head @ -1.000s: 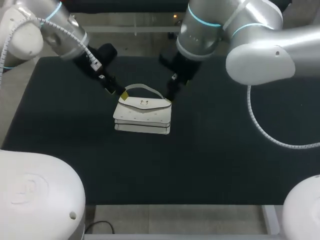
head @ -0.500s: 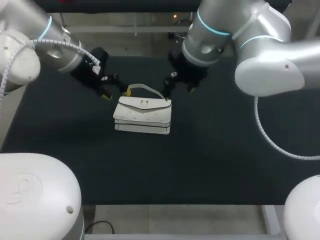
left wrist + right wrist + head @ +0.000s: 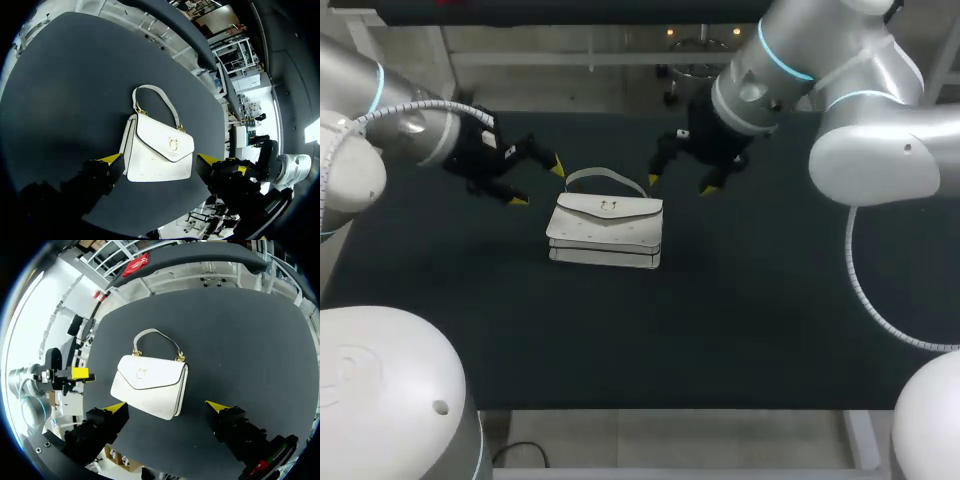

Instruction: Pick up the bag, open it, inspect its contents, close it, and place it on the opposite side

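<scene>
Bag [image 3: 606, 228] lies flat and closed on the table [image 3: 770, 300]. My left gripper [image 3: 538, 184] and right gripper [image 3: 679, 185] hang either side of its handle [image 3: 605, 176], fingers apart, not touching.

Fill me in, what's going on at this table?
Two arms flank a white bag lying flat on the black table, its flap shut and its handle arched toward the far edge. The left tool hangs open beside the bag's left end and the right tool hangs open near its right end. Neither touches the bag, so nothing is held at this moment.
</scene>
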`<state>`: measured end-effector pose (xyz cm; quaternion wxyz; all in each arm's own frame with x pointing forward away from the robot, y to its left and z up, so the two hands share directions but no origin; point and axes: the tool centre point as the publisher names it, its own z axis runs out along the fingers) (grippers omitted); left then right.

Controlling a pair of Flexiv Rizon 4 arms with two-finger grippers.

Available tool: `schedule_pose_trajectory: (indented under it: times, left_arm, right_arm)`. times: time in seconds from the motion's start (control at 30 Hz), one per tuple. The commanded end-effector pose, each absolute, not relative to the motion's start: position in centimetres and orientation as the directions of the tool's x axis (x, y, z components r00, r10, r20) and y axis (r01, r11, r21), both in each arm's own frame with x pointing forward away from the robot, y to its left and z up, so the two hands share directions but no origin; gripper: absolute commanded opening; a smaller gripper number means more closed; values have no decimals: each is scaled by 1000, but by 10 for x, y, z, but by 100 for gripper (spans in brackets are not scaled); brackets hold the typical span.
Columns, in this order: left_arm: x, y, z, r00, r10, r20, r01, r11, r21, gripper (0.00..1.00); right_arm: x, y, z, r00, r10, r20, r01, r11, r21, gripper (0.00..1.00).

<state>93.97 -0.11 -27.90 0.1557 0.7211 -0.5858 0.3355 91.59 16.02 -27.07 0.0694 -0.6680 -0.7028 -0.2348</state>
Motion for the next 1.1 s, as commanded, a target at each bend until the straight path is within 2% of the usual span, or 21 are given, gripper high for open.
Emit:
schedule_pose_trajectory:
  times: [0.03, 0.4, 0.77, 1.0, 1.1]
  left_arm:
    - [948, -4, -292, 356, -494, 793, -910, -378, 173, 100]
    - [954, -2, -311, 382, -449, 808, -908, -346, 237, 100]
    - [953, -3, -325, 157, -464, 872, -980, -180, 80, 100]
    - [960, -7, -329, 127, -430, 894, -987, -145, 71, 100]
    - [964, -6, -328, 174, -459, 871, -974, -214, 82, 100]
  right_arm:
    - [920, 154, -277, 69, 795, 602, 989, -134, 63, 100]
    - [922, 159, -292, 143, 714, 685, 988, -144, -57, 100]
    - [921, 172, -304, 128, 675, 727, 991, -110, -72, 100]
    - [919, 177, -316, 152, 638, 755, 988, -101, -114, 100]
    - [917, 178, -318, 142, 626, 767, 990, -85, -113, 100]
